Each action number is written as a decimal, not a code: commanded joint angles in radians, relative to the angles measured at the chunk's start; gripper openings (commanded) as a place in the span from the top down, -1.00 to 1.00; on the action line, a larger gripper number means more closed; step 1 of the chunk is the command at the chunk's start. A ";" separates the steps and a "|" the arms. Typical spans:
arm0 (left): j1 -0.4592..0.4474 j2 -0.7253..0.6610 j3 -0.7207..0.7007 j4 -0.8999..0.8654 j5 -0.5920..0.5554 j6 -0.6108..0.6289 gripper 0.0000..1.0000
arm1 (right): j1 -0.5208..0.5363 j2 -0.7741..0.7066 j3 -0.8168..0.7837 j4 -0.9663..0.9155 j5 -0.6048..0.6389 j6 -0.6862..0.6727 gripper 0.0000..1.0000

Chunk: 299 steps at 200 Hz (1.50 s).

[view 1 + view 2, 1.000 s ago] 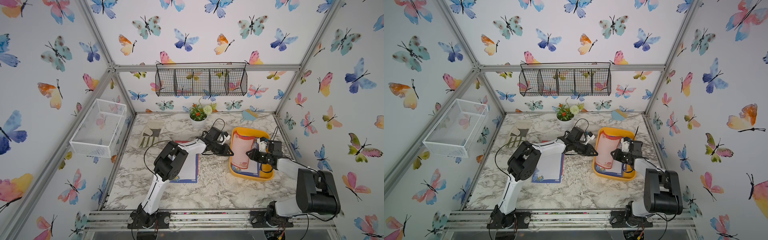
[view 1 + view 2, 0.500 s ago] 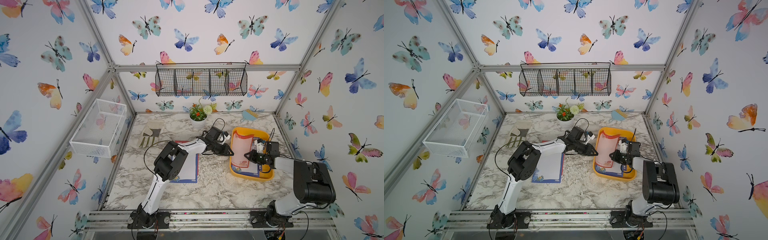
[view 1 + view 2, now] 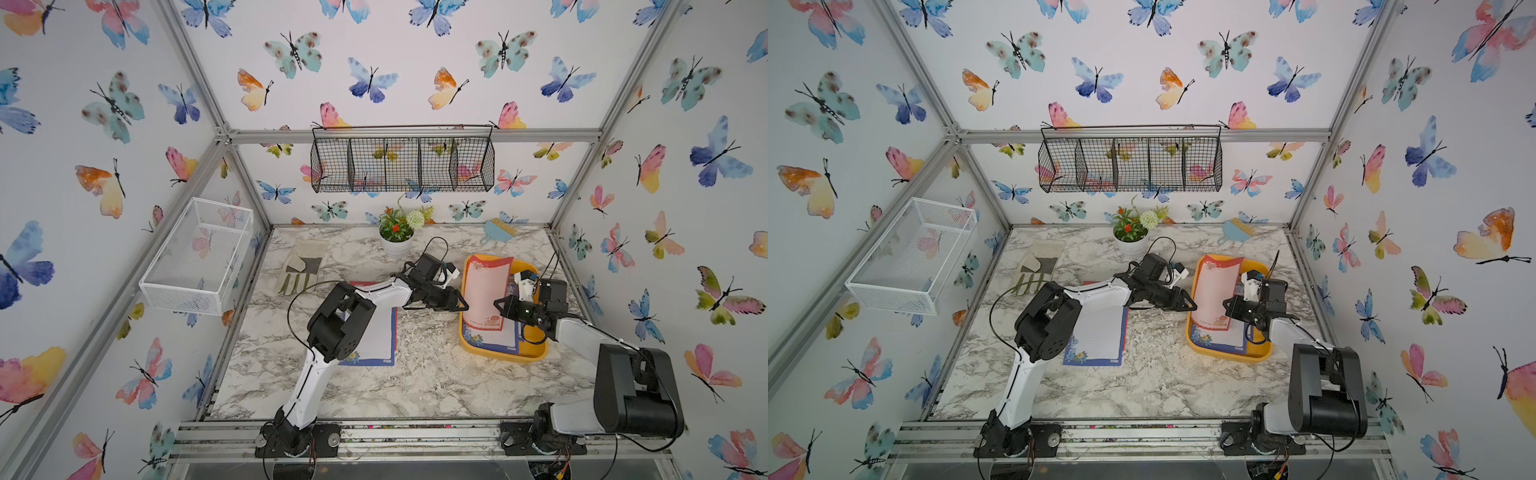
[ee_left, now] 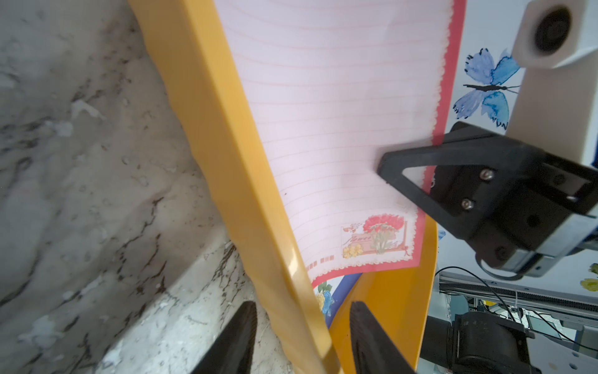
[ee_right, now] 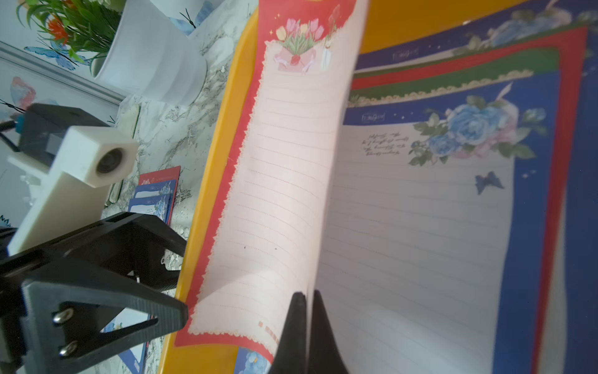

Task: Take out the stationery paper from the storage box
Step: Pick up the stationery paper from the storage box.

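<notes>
Right end effector (image 5: 305, 320) was clenched on the long edge of the red-bordered stationery paper (image 5: 284, 194), holding it curled above the storage box (image 3: 536, 353), right of centre in both top views. Left end effector (image 4: 302, 312), jaws parted, straddled the box's left wall; bare counter (image 3: 415, 374) lay lower centre.

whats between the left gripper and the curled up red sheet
The storage box's yellow wall: in the left wrist view the left gripper straddles it, the red sheet beyond.

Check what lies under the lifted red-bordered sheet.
A blue-bordered sheet tops a stack in the storage box; red and green borders peek out. The rest of those is covered.
</notes>
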 commanded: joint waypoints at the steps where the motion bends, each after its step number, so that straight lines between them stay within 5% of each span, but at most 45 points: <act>1: 0.010 -0.063 -0.016 0.019 -0.005 0.010 -0.05 | -0.003 -0.025 0.046 -0.063 0.034 -0.045 0.96; 81: 0.098 -0.222 -0.071 0.031 -0.104 0.113 -0.20 | -0.003 -0.158 0.262 -0.342 0.187 -0.132 0.96; 125: 0.188 -0.429 -0.114 0.039 -0.178 0.251 -0.21 | 0.000 -0.255 0.364 -0.391 0.234 -0.171 0.96; 150: 0.284 -0.509 -0.170 0.075 -0.151 0.303 -0.21 | 0.001 -0.309 0.351 -0.295 0.142 -0.173 0.96; 189: 0.472 -0.585 -0.297 0.289 -0.013 0.159 -0.21 | 0.001 -0.350 0.325 -0.128 -0.002 -0.138 0.96; 243: 0.539 -0.599 -0.253 0.329 0.082 0.136 -0.24 | 0.010 -0.289 0.383 0.094 -0.206 -0.049 0.96; 270: 0.537 -0.655 -0.330 0.496 0.149 0.078 -0.46 | 0.032 -0.266 0.382 0.276 -0.288 0.046 0.96; 289: 0.529 -0.717 -0.422 0.626 0.133 0.046 -0.94 | 0.070 -0.247 0.380 0.385 -0.321 0.105 0.96; 299: 0.521 -0.747 -0.455 0.677 0.134 0.047 -0.98 | 0.100 -0.234 0.385 0.423 -0.341 0.122 0.96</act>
